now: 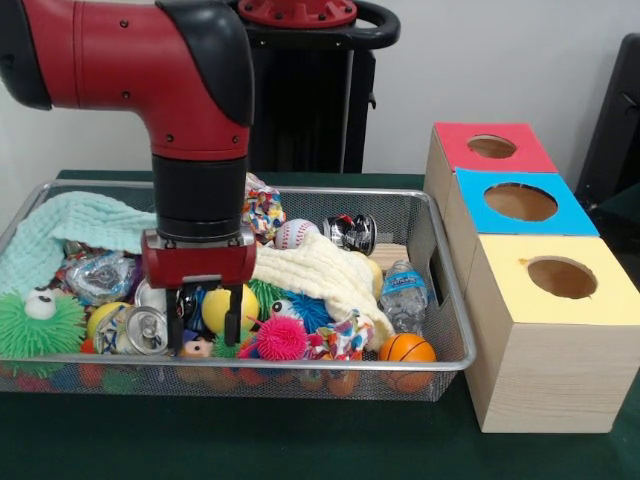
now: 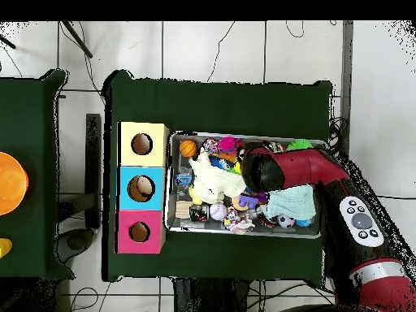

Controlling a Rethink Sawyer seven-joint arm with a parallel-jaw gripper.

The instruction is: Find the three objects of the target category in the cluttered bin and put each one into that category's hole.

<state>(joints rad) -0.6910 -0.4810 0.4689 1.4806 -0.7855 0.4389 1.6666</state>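
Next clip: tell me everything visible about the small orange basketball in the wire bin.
The small orange ball with black basketball seams looks like smooth rubber or foam. It lies in the silver wire-mesh bin, in the front corner nearest the yellow-topped wooden box, close against the mesh. A clear crumpled plastic bottle lies just behind it. In the overhead view it shows at. The tool is well away from it.

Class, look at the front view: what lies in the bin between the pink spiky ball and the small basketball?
In the front view, a crumpled multicoloured patterned piece lies between the pink spiky ball and the small basketball, below the cream cloth.
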